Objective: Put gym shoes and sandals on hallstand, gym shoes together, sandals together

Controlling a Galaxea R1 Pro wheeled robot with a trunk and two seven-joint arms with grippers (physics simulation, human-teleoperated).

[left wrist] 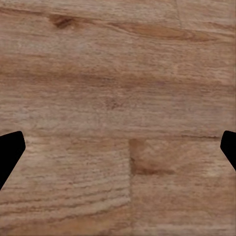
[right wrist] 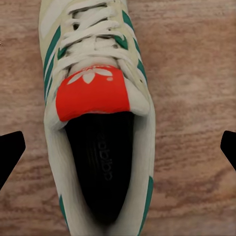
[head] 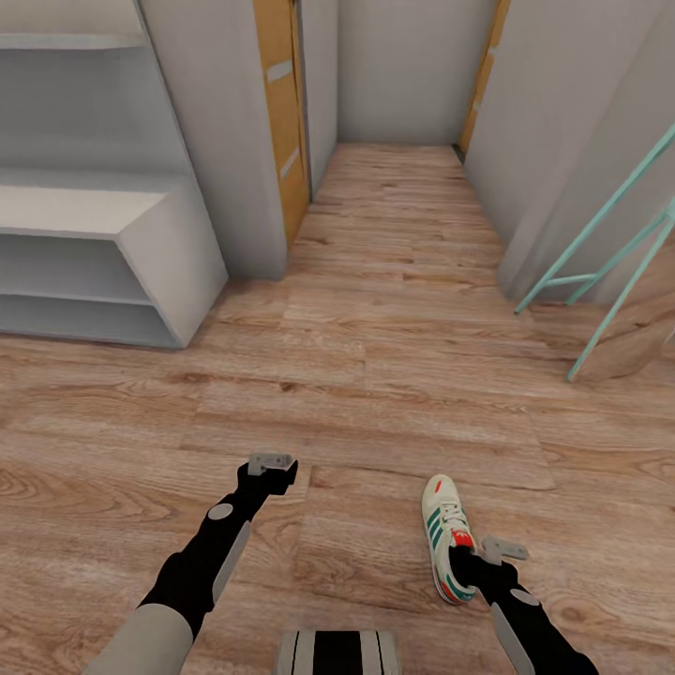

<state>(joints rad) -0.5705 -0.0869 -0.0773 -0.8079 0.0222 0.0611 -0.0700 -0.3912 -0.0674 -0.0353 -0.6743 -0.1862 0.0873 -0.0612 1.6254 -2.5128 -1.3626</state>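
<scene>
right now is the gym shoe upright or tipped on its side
Upright: the gym shoe shows laces, red tongue and open collar from above, sole down on the floor.

Gym shoe (head: 444,534) on corridor floor (head: 375,394) front right, hallstand (head: 103,262) far right beyond

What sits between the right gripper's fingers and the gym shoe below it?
Nothing: in the right wrist view the gym shoe lies directly under the open right gripper, its fingertips spread either side over bare corridor floor.

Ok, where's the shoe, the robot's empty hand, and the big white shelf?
gym shoe (right wrist: 93,93), right wrist view: on its red tongue tab.
left gripper (head: 272,462), head view: between its fingertips.
white shelf unit (head: 169,253), head view: on its side panel.
</scene>
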